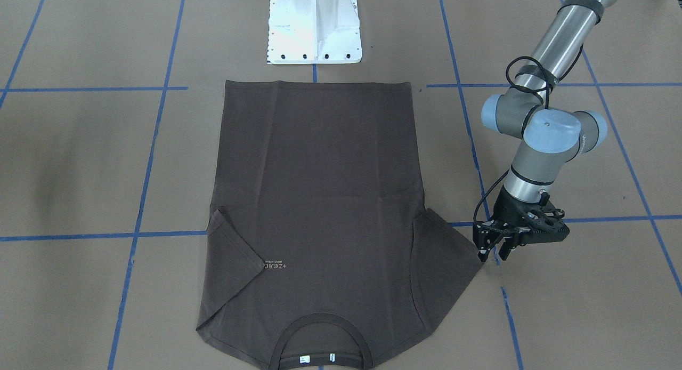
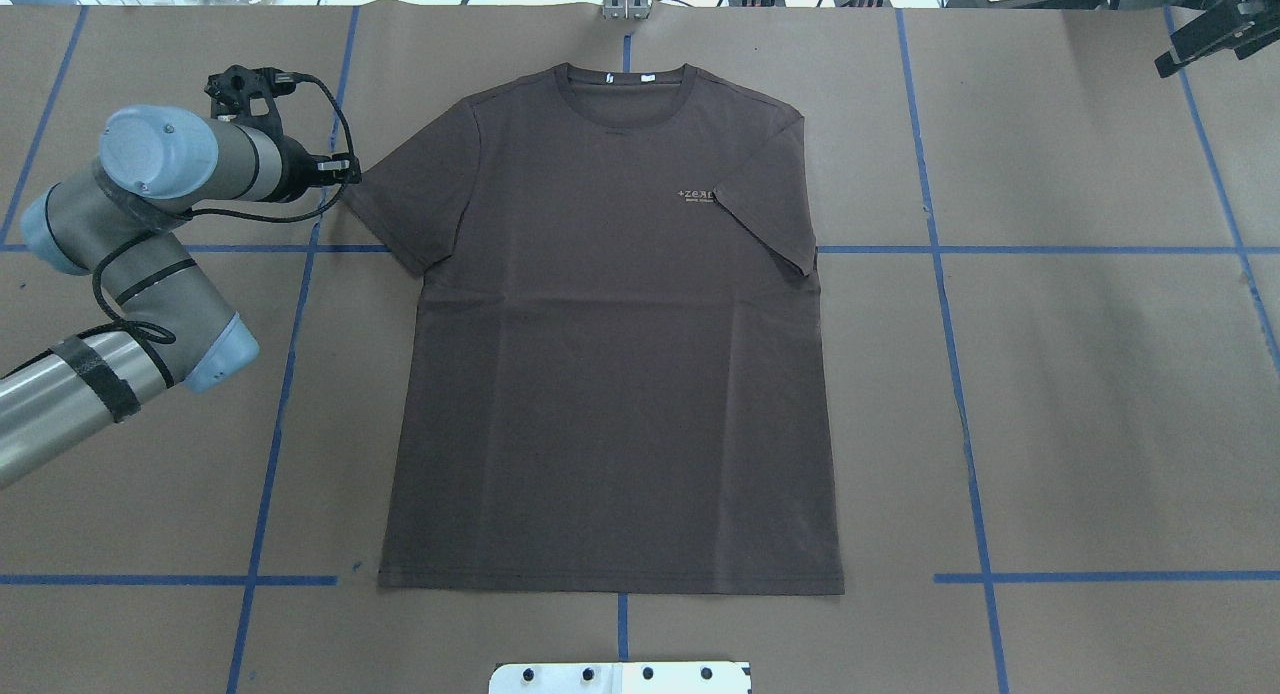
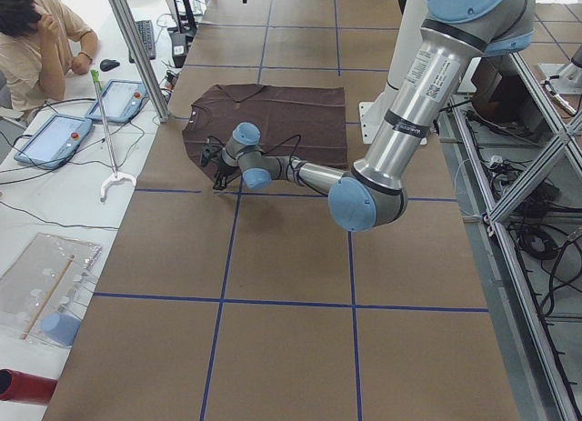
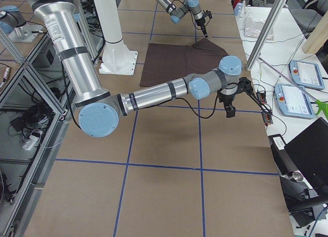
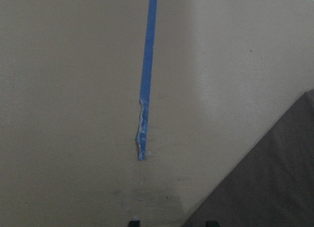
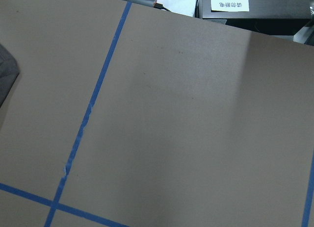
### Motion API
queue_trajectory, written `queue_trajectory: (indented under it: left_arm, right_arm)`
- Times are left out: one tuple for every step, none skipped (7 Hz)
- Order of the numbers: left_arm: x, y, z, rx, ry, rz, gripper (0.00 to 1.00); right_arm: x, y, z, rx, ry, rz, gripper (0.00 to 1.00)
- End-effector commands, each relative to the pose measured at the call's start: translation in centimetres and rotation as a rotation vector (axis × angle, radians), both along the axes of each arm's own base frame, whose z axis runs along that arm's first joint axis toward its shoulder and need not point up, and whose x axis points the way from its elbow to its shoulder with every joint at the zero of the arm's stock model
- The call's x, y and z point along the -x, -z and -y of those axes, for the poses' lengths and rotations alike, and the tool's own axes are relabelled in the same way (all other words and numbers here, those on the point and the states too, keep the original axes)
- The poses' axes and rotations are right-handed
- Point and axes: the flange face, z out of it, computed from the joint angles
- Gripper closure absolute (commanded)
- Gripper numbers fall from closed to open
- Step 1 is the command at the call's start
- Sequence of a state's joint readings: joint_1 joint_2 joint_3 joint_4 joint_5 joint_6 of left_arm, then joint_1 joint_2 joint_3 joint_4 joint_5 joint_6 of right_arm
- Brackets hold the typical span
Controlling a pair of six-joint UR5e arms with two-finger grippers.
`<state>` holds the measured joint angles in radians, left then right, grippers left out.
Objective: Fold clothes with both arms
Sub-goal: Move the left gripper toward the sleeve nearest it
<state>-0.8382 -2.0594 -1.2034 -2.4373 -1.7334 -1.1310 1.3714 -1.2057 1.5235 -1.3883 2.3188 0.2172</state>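
Nearest us in the front-facing view is the ribbed collar [image 1: 319, 327] of the dark brown T-shirt [image 1: 319, 199]. The shirt lies flat and chest up at mid-table, its hem toward the white pedestal [image 1: 314, 26] at 12 o'clock. We judge it light, limp knit that will drape and slide on paper, so hems and sleeve corners are the places to pinch. The folded sleeve [image 1: 229, 252] at 9 o'clock already lies turned in over the chest. At the 3 o'clock tip of the spread sleeve [image 1: 445, 252], the left gripper [image 1: 493, 254] hangs with jaws parted, grasping nothing. The right gripper [image 4: 229, 105] sits well off the cloth, and its jaws stand wide open. The table [image 1: 586, 316] is matte brown paper crossed by blue tape lines [image 1: 64, 236].
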Motion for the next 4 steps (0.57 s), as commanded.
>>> queue_trajectory:
  left_arm:
    - [-0.65,-0.21,-0.14,-0.003,-0.005,-0.002,0.45]
    - [-0.93,-0.21,-0.32,-0.004,-0.011,-0.001,0.45]
    - [-1.09,-0.34,-0.48,-0.003,-0.015,0.002,0.46]
    - [-1.19,-0.44,-0.52,-0.003,-0.016,0.006,0.48]
  right_arm:
    - [0.0,-0.09,0.02,0.001,0.0,-0.001,0.0]
    - [0.0,-0.09,0.02,0.002,-0.001,-0.001,0.0]
    - [0.01,-0.01,0.0,0.0,0.001,0.0,0.0]
    - [0.0,-0.11,-0.04,0.001,0.001,0.0,0.0]
